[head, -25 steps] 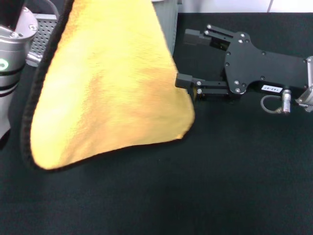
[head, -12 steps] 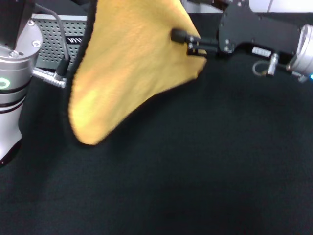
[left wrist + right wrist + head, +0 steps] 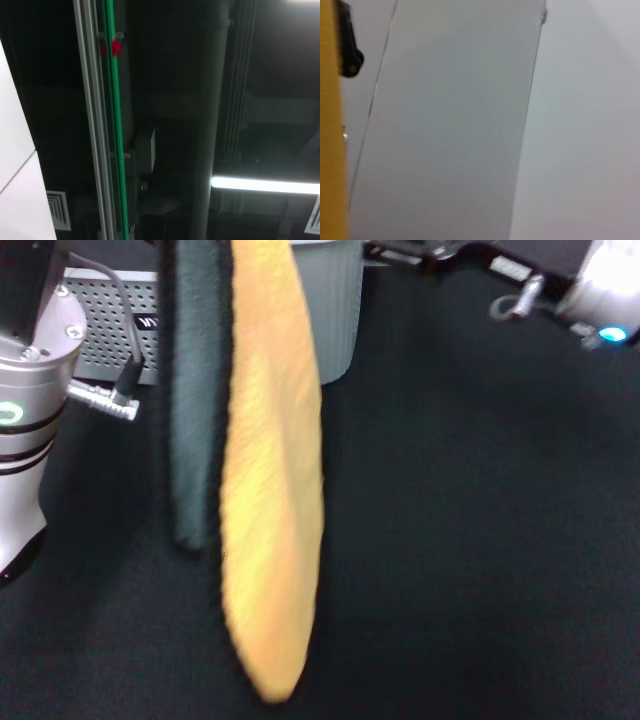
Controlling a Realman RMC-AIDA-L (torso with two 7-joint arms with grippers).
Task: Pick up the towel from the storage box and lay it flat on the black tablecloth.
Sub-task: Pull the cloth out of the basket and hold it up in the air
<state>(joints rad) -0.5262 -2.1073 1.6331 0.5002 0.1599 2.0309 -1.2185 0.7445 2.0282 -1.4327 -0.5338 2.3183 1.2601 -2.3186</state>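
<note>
**Item: towel, mid-transfer.**

Change noted: half a second ago we saw the towel (image 3: 270, 490) spread as a broad yellow-orange sheet, with the right gripper open at its right-hand edge. Now it hangs as a narrow vertical strip, yellow-orange face to the right and grey-teal face to the left, running from the top of the head view down nearly to the near edge. The right arm (image 3: 590, 285) has drawn away to the far right corner, and its fingers are out of sight.

Meaning for the task: we judge that the towel has swung edge-on or lost its right-hand support. It is out of the storage box (image 3: 110, 325), which stands directly behind it, and hangs over the black tablecloth (image 3: 480, 540), not yet laid flat. It needs spreading before it is lowered.

Fingers: neither pair is visible. The left arm (image 3: 25, 410) stands at the left edge; its gripper lies above the frame, presumably holding the towel's top, but we cannot tell. The right wrist view shows a yellow strip of towel (image 3: 330, 150) at its edge, but no grip can be confirmed.
</note>
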